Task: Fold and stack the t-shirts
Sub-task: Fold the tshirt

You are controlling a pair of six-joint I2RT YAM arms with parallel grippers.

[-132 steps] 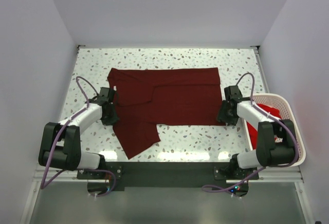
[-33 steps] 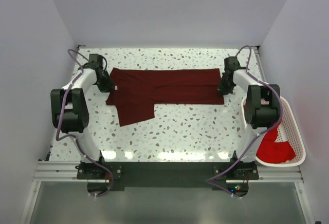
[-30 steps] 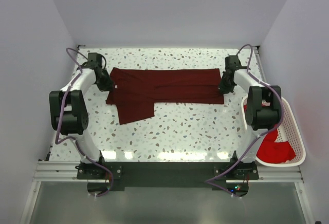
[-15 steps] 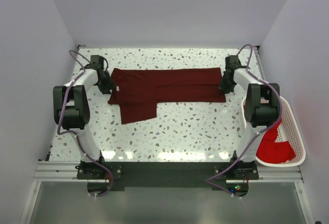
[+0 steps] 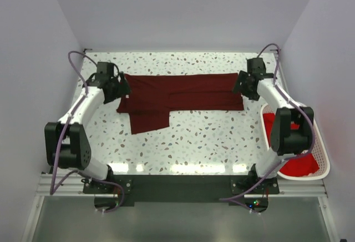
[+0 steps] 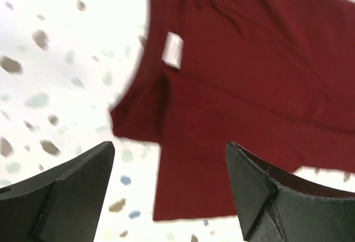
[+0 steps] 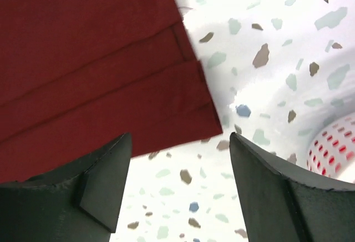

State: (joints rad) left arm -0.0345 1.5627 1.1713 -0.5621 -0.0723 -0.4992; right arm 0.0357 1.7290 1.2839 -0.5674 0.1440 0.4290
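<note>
**Entry: maroon t-shirt, part-folded, both hands off the cloth**

- Maroon t-shirt (image 5: 183, 93): lies flat across the far half of the counter (image 5: 211, 136) as a long band. The lengthwise layering suggests a first fold is in place. One flap (image 5: 147, 119) juts toward the near side at the left end, so the shape is judged not yet square.
- Left hand (image 5: 117, 86): poised at the shirt's left end, jaws spread, grasping nothing.
- Right hand (image 5: 243, 82): poised at the shirt's right end, jaws likewise spread and empty. One hand at each end suits laying a long piece of cloth down evenly.
- Basket (image 5: 320, 136): white mesh, off the counter's right edge, holding brighter red t-shirts (image 5: 297, 163), presumably the ones awaiting their turn.

View notes:
- The overhead view alone gives the whole outline and the basket's contents.
- The left wrist view best shows the white neck label (image 6: 172, 49), placing the collar at that end.
- The right wrist view alone shows the stacked hem edges (image 7: 191, 81), confirming several layers, and a corner of the mesh nearby.
</note>
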